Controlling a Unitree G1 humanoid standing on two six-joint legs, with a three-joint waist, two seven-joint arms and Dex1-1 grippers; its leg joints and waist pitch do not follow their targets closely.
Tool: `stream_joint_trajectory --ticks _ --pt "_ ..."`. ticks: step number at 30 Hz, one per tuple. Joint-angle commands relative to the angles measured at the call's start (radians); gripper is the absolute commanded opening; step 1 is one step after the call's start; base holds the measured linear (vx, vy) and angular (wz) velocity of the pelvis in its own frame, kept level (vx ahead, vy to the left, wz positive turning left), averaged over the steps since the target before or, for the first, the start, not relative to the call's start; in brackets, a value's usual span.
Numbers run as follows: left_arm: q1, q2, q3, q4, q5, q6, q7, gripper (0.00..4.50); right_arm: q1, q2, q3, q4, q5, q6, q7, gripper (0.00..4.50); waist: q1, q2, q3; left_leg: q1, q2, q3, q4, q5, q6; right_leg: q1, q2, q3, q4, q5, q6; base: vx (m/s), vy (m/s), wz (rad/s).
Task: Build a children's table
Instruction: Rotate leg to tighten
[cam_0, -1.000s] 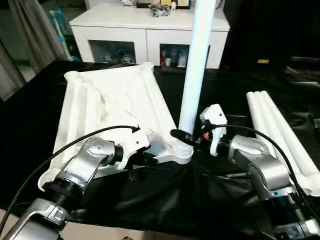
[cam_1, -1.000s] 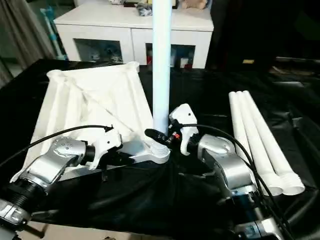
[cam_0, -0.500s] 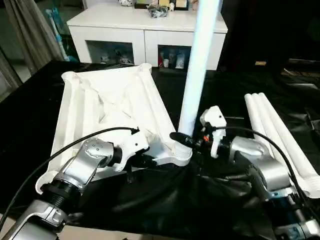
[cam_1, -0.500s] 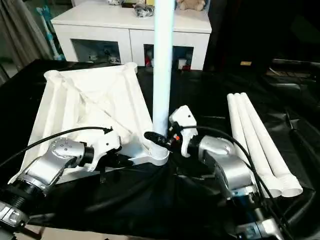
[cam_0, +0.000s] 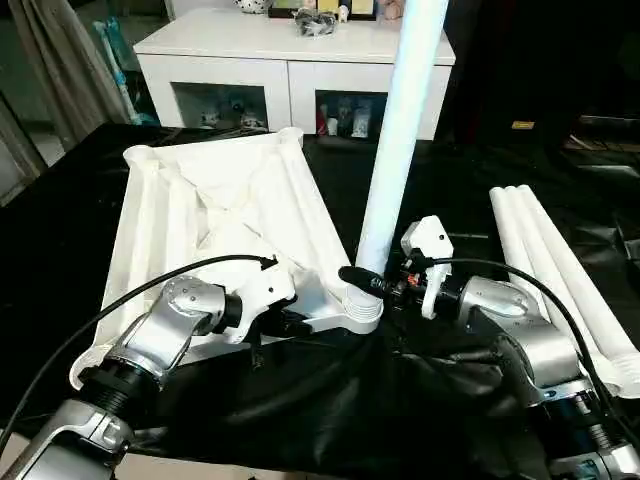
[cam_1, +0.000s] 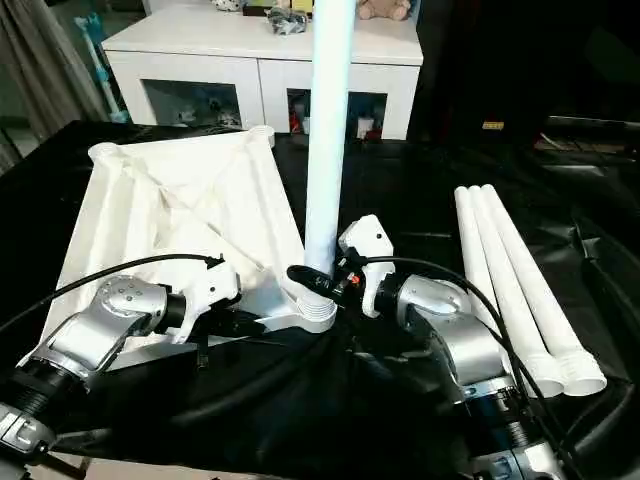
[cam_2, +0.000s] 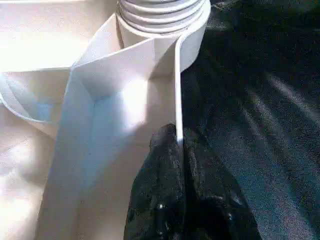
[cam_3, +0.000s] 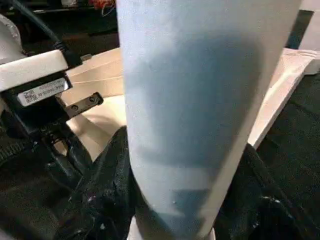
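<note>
I'm pinching the table top's (cam_0: 215, 215) near rim w/ left jaws (cam_2: 177, 150) to steady it; right jaws (cam_0: 375, 283), at 3 o'clock, are clamping the upright leg (cam_0: 395, 150), prob. seating it in the corner socket (cam_0: 360, 310).

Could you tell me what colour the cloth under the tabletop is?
Black; the cloth shows best in the right eye view.

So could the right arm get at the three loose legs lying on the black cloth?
Probably yes, once freed: the loose legs lie unobstructed beside it, but the right end effector is clamped on the upright leg.
</note>
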Motion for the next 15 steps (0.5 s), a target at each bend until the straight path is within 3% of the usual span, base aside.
stream_joint_trajectory --ticks 1,3,4,6,10,13,15 --pt "-0.011 0.004 0.008 0.056 0.066 0.047 0.081 0.00 0.040 0.022 0.017 0.168 -0.092 0.049 -0.117 1.83 -0.005 0.008 -0.018 0.020 0.065 -0.038 -0.090 -0.450 -0.070 -0.006 -0.095 0.056 -0.114 -0.390 -0.148 0.000 0.000 0.00" --pt "-0.030 -0.049 0.018 0.086 0.069 0.086 0.150 0.00 0.016 0.067 0.009 0.222 -0.117 0.034 -0.204 1.83 -0.011 0.005 -0.013 0.019 0.063 -0.044 -0.094 -0.476 -0.079 -0.007 -0.098 0.054 -0.120 -0.486 -0.121 0.000 0.000 0.00" --pt "-0.030 -0.049 0.018 0.086 0.069 0.086 0.150 0.00 0.016 0.067 0.009 0.222 -0.117 0.034 -0.204 1.83 -0.015 0.005 -0.010 0.024 0.062 -0.047 -0.094 -0.504 -0.084 -0.012 -0.100 0.053 -0.128 -0.552 -0.103 0.000 0.000 0.00" --pt "-0.068 -0.125 0.029 0.138 0.075 0.123 0.243 0.00 -0.029 0.130 -0.017 0.306 -0.133 0.020 -0.324 1.83 -0.021 0.008 -0.012 0.027 0.061 -0.052 -0.097 -0.525 -0.085 -0.010 -0.101 0.050 -0.134 -0.585 -0.085 0.000 0.000 0.00" --pt "-0.121 -0.201 0.015 0.207 0.104 0.174 0.333 0.00 -0.102 0.191 -0.051 0.436 -0.145 0.008 -0.469 1.83 -0.036 0.012 -0.010 0.037 0.059 -0.059 -0.101 -0.597 -0.095 -0.020 -0.096 0.045 -0.141 -0.571 -0.082 0.000 0.000 0.00" --pt "-0.182 -0.282 0.013 0.276 0.117 0.219 0.419 0.00 -0.172 0.240 -0.096 0.561 -0.135 0.003 -0.589 1.83 -0.043 0.012 -0.012 0.038 0.057 -0.061 -0.109 -0.633 -0.099 -0.016 -0.093 0.039 -0.144 -0.525 -0.085 0.000 0.000 0.00" --pt "-0.209 -0.323 0.019 0.298 0.115 0.233 0.445 0.00 -0.207 0.262 -0.122 0.623 -0.126 -0.003 -0.627 1.83 -0.044 0.015 -0.012 0.047 0.055 -0.063 -0.109 -0.667 -0.101 -0.019 -0.092 0.036 -0.147 -0.522 -0.083 -0.035 0.050 -0.08"
